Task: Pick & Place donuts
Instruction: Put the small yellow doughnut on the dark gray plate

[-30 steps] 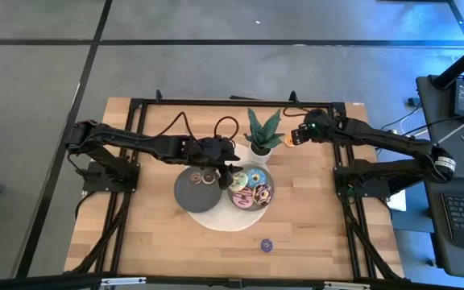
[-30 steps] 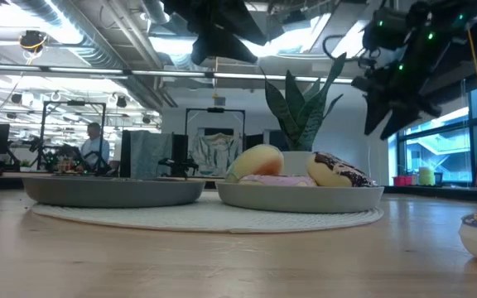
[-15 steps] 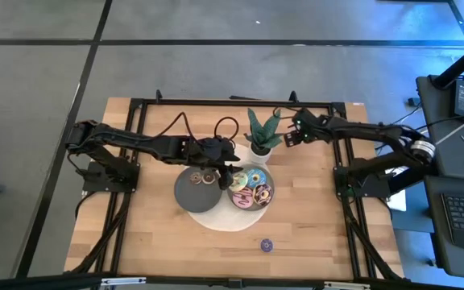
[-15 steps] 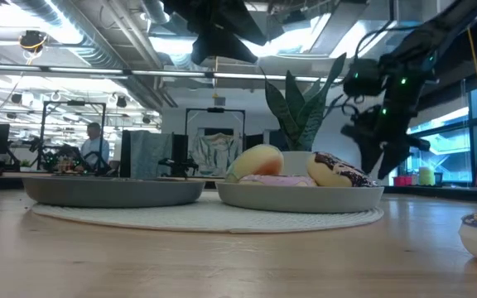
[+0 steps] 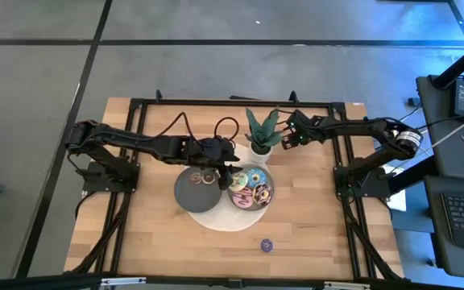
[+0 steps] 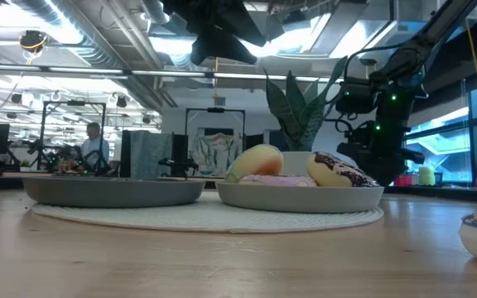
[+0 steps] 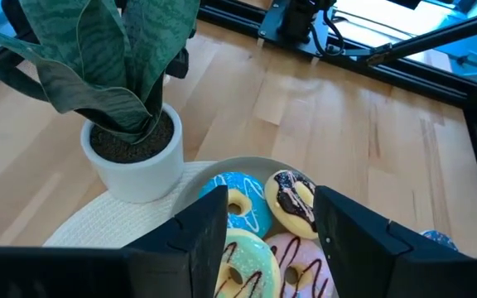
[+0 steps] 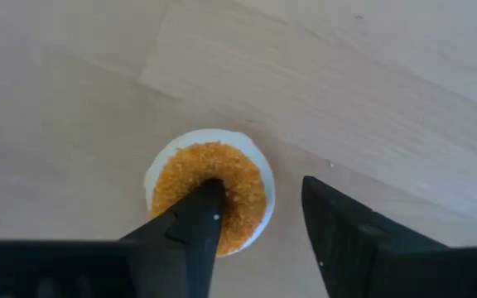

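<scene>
Several donuts, blue, brown, green and pink, lie in the right grey dish. My left gripper hangs open above them. A purple mini donut lies alone on the wood near the table's near edge. An orange sprinkled donut lies flat on the table to the right of the potted plant. My right gripper is down over it and open, one finger over its hole and the other outside its rim. My right gripper comes at the orange donut from above, pointing down. One fingertip is at the donut's hole and the other stands beyond its outer rim. Whether either finger touches the donut cannot be told. The donut lies flat on the table.
The potted plant stands just left of my right gripper. A grey dish with two small ring-shaped things in it sits beside the fuller one on a round white mat. Bare wood lies toward the near edge and both sides.
My right arm has swung toward the table's left, toward the plant, and come down over the orange donut. My left arm and the donuts in the dish have kept still.
</scene>
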Motion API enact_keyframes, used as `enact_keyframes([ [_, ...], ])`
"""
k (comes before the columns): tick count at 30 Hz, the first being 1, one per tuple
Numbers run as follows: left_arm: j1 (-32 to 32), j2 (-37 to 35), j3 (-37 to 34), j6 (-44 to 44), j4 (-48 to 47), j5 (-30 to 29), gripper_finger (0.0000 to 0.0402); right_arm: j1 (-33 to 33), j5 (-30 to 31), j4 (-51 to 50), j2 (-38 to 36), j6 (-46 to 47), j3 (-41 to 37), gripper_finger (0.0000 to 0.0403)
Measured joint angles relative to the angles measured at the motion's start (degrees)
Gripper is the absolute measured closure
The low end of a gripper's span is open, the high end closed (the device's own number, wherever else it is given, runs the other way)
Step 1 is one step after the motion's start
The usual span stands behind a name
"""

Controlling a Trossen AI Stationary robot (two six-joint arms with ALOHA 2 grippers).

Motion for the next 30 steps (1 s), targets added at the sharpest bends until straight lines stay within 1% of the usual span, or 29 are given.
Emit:
enact_keyframes([
  [9, 0.00, 0.00, 0.00, 0.00, 0.00, 0.00, 0.0228, 0.00, 0.02, -0.19, -0.18, -4.08, 0.00, 0.0335],
  [13, 0.00, 0.00, 0.00, 0.00, 0.00, 0.00, 0.0226, 0.00, 0.14, -3.38, -2.28, -4.64, -0.13, 0.0363],
  [17, 0.00, 0.00, 0.00, 0.00, 0.00, 0.00, 0.0229, 0.08, 0.15, -7.62, -7.69, -5.70, -0.13, 0.0371],
  [21, 0.00, 0.00, 0.00, 0.00, -0.02, 0.00, 0.0231, 1.27, 0.11, -11.61, -15.67, -5.63, -0.13, 0.0366],
  [24, 0.00, -0.16, 0.00, -0.47, -2.08, 0.56, 0.0228, 3.01, -1.73, -14.69, -22.26, -5.50, 0.81, 0.0364],
  [26, 0.00, -0.80, -0.02, -2.82, -4.07, 1.38, 0.0226, 4.70, -3.55, -15.87, -26.41, -5.27, 2.49, 0.0366],
  [30, -1.13, -3.97, -0.02, -4.06, -5.36, 0.93, 0.0224, 9.75, -7.37, -15.67, -32.92, -2.65, 6.63, 0.0373],
])
